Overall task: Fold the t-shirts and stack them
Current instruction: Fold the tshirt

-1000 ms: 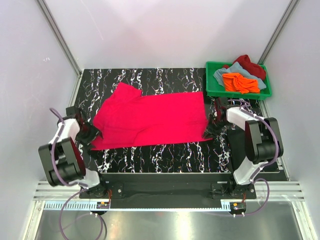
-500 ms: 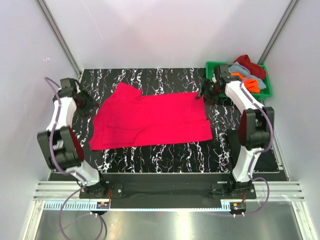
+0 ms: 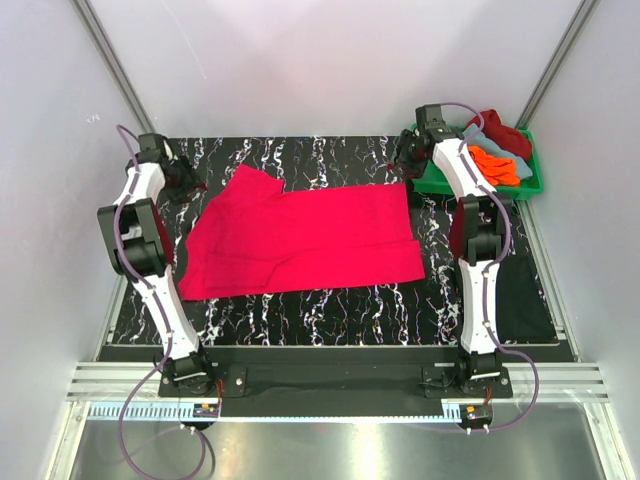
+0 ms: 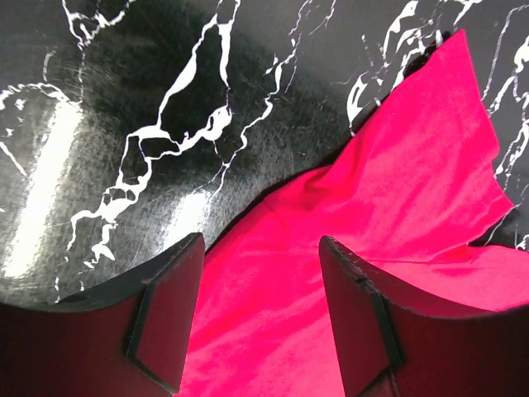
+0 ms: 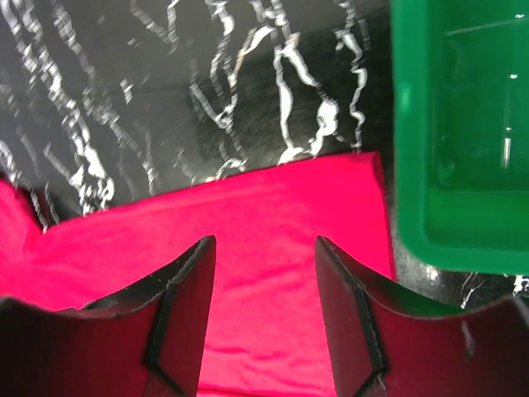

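Cloth of the pinkish-red shirt (image 3: 310, 235) lies spread flat on the marbled table (image 3: 330, 300), between the two grippers. The left gripper (image 4: 260, 248) is wide open and holds nothing. The shirt's rumpled sleeve sits under its fingers and runs ahead to their right, with bare table ahead to their left. The right gripper (image 5: 263, 244) is also spread and empty, over the shirt's far corner. The green crate (image 5: 413, 124) is just to the right of its fingers and holds an orange shirt (image 3: 492, 165), a grey-blue shirt (image 3: 480, 137) and a dark red shirt (image 3: 505, 132).
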